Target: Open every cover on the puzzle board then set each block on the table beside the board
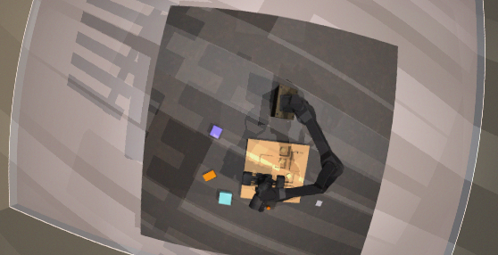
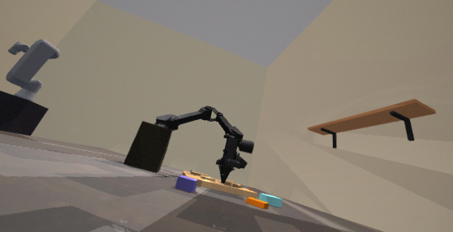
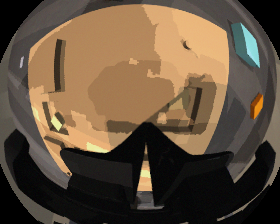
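Note:
The tan puzzle board (image 1: pixel 256 149) (image 2: pixel 239 191) (image 3: pixel 116 25) lies flat. My gripper (image 2: pixel 223 181) (image 3: pixel 147 125) is shut and empty, tips low over the board; the hand hides part of the board in the top view. A purple block (image 1: pixel 216 131) (image 2: pixel 186 183), an orange block (image 1: pixel 209 176) (image 2: pixel 256 203) (image 3: pixel 257 106) and a cyan block (image 1: pixel 225 198) (image 2: pixel 270 199) (image 3: pixel 247 44) rest on the table, clear of the board. Board features are same-coloured; a dark upright slot or bar (image 3: pixel 58 65) shows at left in the wrist view. I cannot tell each cover's position.
A small pale piece (image 1: pixel 319 203) (image 3: pixel 22 62) lies beside the board. A small orange piece (image 1: pixel 269 208) shows by the board edge under the arm. The arm's base block (image 2: pixel 148 148) stands behind the board. A wall shelf (image 2: pixel 377 115) is far off.

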You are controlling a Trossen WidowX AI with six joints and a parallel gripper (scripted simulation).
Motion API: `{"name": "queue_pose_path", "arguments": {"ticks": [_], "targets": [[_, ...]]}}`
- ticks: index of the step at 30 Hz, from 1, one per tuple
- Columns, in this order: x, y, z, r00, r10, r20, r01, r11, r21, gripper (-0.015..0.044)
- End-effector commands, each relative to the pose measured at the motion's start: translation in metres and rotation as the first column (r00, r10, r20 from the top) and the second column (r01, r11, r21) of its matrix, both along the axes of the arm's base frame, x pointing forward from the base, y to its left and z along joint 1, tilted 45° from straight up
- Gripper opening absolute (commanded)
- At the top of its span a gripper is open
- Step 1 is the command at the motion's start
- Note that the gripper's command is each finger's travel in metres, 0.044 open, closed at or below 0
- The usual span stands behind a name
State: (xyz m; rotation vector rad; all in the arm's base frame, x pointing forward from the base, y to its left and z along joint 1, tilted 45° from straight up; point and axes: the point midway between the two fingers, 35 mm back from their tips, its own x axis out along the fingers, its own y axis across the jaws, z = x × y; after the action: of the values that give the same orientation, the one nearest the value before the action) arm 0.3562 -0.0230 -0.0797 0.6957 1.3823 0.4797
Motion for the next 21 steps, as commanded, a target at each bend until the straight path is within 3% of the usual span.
{"name": "queue_pose_path", "arguments": {"ticks": [1,21], "targets": [[0.003,0.003,0.004,1.000,-0.002,0.001,0.002,1.000,0.006,0.0000],[0.015,0.015,0.017,1.000,-0.002,0.001,0.002,1.000,0.006,0.0000]]}}
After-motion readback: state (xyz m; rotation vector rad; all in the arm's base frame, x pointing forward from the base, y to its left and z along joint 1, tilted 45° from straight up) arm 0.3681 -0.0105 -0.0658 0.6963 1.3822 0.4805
